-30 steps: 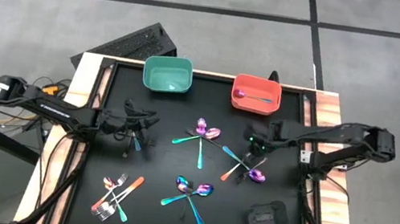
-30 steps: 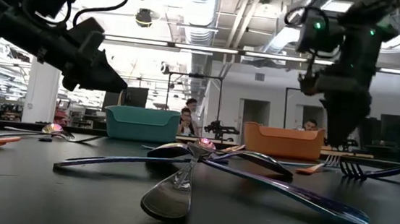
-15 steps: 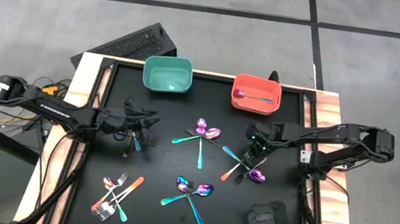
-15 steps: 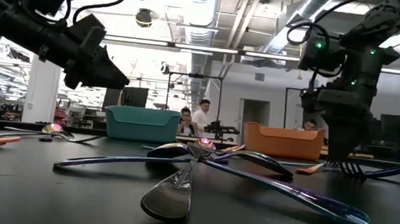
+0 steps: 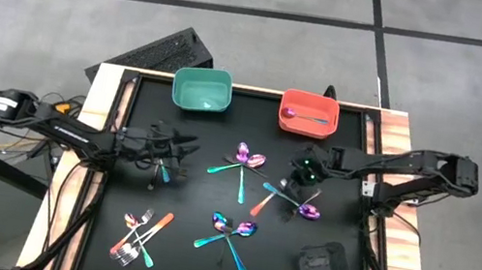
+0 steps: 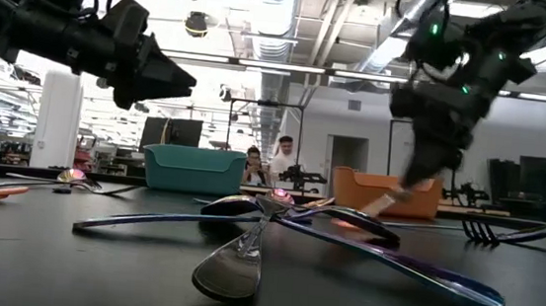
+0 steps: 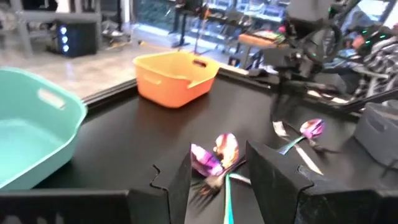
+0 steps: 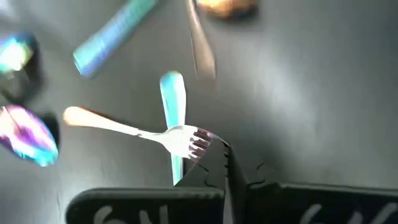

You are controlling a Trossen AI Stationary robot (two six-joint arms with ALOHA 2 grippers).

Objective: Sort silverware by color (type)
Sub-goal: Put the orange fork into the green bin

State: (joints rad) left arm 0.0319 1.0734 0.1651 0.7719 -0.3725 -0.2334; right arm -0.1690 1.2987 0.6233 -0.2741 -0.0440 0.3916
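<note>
Two pincers are working over the bench. The right pincer is standing shut, clamped on the orange fork at its tine end, just above the right-hand cluster. The left pincer is hovering with its fingers apart and holding nothing, on the left side of the bench.

To do this step well, I think the right arm is needing a straight lift first, because a teal handle is crossing under the fork and could be dragged along. The grip is sitting at one end, so the long handle is likely to swing; a slow carry to the orange bin and a low release are looking safest.

Counting now:
- Two bins are standing at the far edge, the orange one and the teal bin.
- One spoon is lying in the orange bin; the teal bin is looking empty.
- Two spoons and a fork are lying in the middle cluster.
- About three pieces are lying in the nearer cluster.
- About four forks are lying at the near left.
- A few more pieces are lying by the held fork, overlapping, so I cannot count them exactly.
</note>
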